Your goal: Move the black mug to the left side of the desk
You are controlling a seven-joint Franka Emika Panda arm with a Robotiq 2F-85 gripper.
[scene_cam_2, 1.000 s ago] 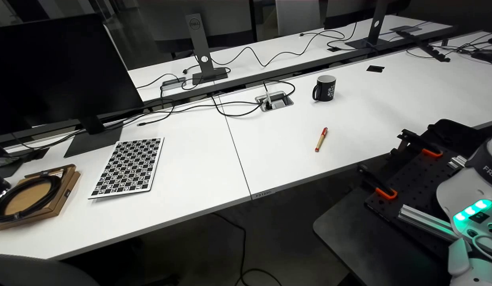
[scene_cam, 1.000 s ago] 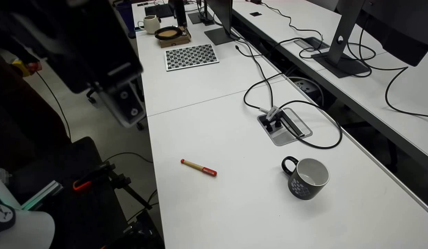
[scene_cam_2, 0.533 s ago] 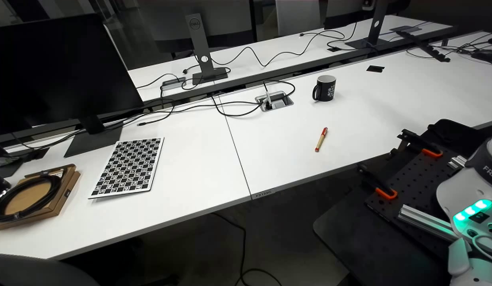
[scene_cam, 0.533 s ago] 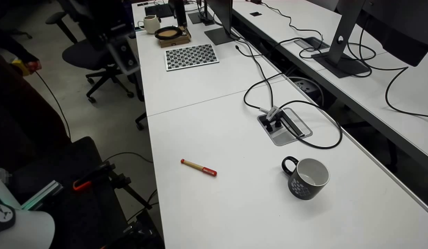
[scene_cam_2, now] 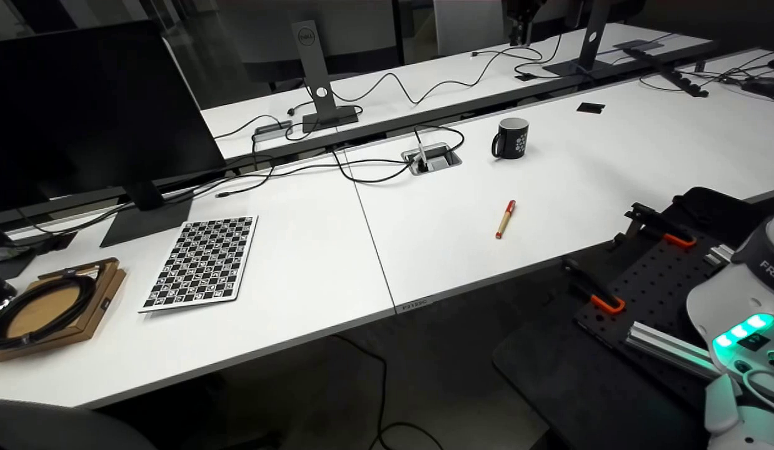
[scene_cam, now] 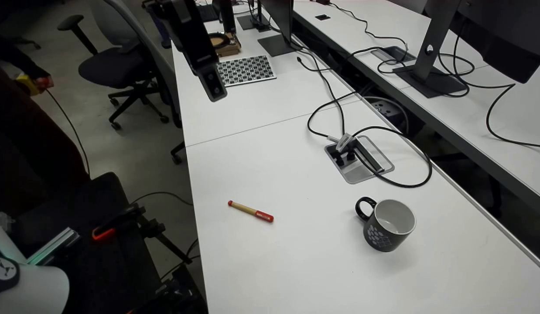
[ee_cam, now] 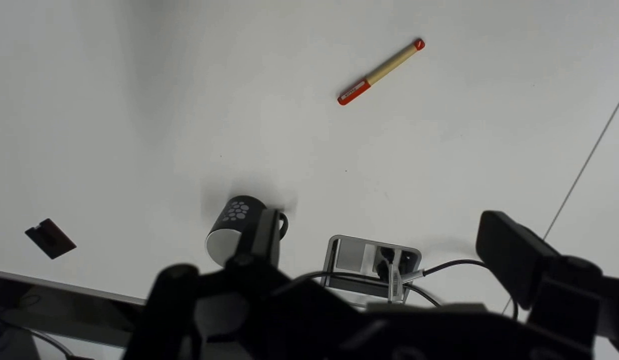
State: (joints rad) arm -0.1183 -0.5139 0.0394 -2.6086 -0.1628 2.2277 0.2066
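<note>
You are facing a carry not yet begun, it seems; on the left, the checkered board [scene_cam_2: 202,262] is lying on the part of the desk [scene_cam_2: 306,250] that the task is presumably asking for; the seam [scene_cam_2: 375,250] is dividing that part from the right; just past it, on the far side, the cable-port box [scene_cam_2: 445,163] is sitting; the pen [scene_cam_2: 505,220] is lying further right and nearer; on the far side, right of the box, the black mug [scene_cam_2: 512,139] is standing upright, its handle pointing roughly left; you are not touching it, so lowering, gripping, lifting, carrying left and setting down are all remaining.

You are holding the gripper [ee_cam: 379,217] well above the desk, pointing down; its fingers [ee_cam: 509,255] are standing wide apart, gripping nothing; the box is showing through the gap between them, while the finger on the scene's right is hiding part of the mug; in both exterior views the gripper is showing only as a dark shape at the top, so you may be misjudging its height from there; at the near right, off the desk, the arm's base [scene_cam_2: 724,306] is standing.
</note>
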